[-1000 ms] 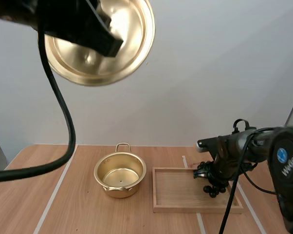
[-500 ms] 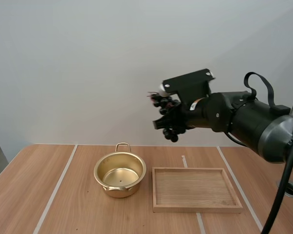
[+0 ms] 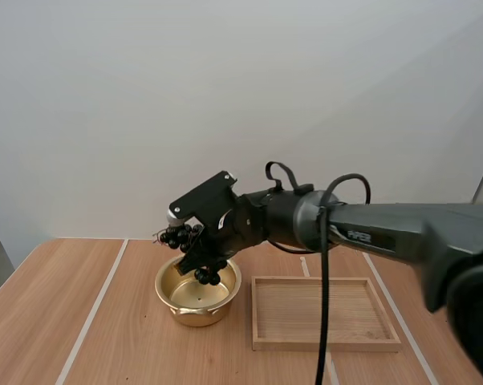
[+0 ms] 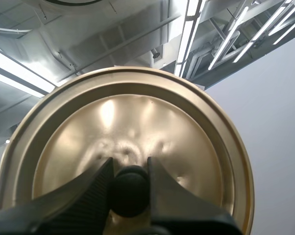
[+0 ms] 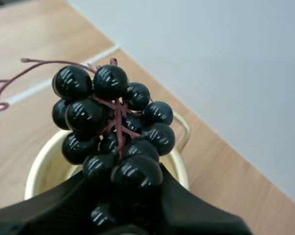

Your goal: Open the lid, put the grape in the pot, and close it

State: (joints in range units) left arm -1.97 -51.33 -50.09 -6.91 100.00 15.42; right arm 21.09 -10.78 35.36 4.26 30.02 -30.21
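Danger, as I judge it, lies mostly in the release. The bunch of glossy black grapes (image 3: 180,237) on a thin reddish stalk (image 5: 39,63) hangs just above the round golden metal pot (image 3: 197,313). It is pinched at one end between the two black fingers (image 5: 64,205) of the right gripper (image 3: 200,261), which press on the berries nearest to them.

The bunch is not centred. Some berries are over the opening of the pot, but the stalk end reaches over the rim on the side away from the shallow rectangular wooden tray (image 3: 322,314). If the fingers part now, the stalk end may catch on that rim and the bunch may tip out onto the light wooden table (image 3: 121,337). A too hard squeeze may also break berries off.

The long axis of the bunch is slanted. The gripped end points down into the pot, and the stalk end points up and outward, away from the tray.

A second risk is the round golden metal lid (image 4: 137,122). The left gripper (image 4: 130,188) holds it with fingers set narrow on its small black knob (image 4: 130,192) alone, so the lid may swing or slip. How far the lid is from the pot I cannot tell.
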